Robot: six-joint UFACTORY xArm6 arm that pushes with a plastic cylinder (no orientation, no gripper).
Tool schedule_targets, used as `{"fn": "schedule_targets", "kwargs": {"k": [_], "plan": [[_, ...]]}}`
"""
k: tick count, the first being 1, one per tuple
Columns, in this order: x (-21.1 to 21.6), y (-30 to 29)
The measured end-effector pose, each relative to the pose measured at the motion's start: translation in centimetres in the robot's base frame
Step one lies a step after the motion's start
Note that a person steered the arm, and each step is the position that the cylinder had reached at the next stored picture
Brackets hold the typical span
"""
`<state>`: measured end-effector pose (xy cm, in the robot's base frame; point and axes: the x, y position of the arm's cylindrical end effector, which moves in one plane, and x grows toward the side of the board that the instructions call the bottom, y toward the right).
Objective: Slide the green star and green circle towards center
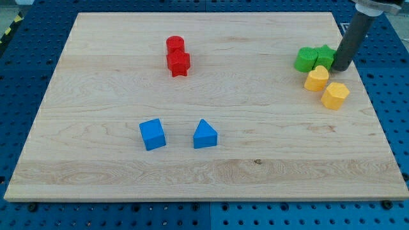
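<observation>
The green star (325, 56) and green circle (306, 59) sit touching near the board's (115, 160) right edge, toward its top right corner, well apart from the centre. The tip (340, 68) stands just right of the star, seemingly touching it. There are no fingers, only a rod. The slide is barely begun; nearly all remains.

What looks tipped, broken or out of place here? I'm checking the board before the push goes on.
Nothing stands out. The green circle and green star touch near the board's right edge, my tip against the star's right side. No block looks tipped or damaged.
</observation>
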<state>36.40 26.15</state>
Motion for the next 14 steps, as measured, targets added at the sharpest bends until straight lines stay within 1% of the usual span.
{"fn": "schedule_targets", "kwargs": {"k": [5,6,8,10,12,13,14], "plan": [[-1.1,-1.6],[-1.9,-2.5],[-1.9,-5.8],[-2.0,-6.1],[-1.0,-11.9],[-1.0,-12.0],[-3.0,-12.6]]}}
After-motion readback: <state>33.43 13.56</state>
